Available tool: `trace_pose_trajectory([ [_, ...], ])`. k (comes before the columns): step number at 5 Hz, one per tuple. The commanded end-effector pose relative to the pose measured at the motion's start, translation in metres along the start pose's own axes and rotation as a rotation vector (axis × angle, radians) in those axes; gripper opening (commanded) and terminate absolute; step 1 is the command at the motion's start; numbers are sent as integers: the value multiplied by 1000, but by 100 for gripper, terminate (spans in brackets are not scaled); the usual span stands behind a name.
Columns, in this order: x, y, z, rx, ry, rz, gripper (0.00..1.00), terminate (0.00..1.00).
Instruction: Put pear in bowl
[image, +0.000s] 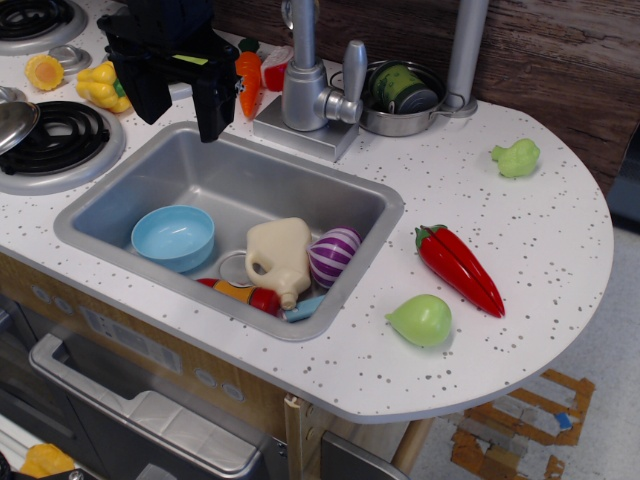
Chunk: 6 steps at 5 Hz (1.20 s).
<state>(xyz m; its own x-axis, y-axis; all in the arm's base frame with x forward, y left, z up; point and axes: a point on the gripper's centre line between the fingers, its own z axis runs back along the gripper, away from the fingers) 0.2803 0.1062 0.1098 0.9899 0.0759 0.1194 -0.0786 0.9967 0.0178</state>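
Observation:
The light-green pear (421, 320) lies on the speckled white counter, to the right of the sink near the front edge. The light-blue bowl (173, 237) sits empty in the left part of the steel sink (200, 165). My black gripper (180, 100) hangs above the sink's back left rim, far from the pear. Its two fingers (213, 105) point down with a gap between them and hold nothing.
In the sink lie a cream jug (279, 260), a purple-striped onion (333, 255) and small toys. A red pepper (460, 268) lies by the pear. A bumpy green vegetable (516, 157), a steel pot (400, 97), a faucet (305, 80) and stove burners (55, 135) ring the counter.

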Motion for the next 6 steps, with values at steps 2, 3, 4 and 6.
trace_pose_trajectory([
  [2,-1,-50,9,10,-32,88,100,0],
  [3,-5,-99,10,24,-70,161,100,0],
  [4,-12,-149,1,33,-101,247,100,0],
  [6,-21,-209,-37,53,-164,361,100,0],
])
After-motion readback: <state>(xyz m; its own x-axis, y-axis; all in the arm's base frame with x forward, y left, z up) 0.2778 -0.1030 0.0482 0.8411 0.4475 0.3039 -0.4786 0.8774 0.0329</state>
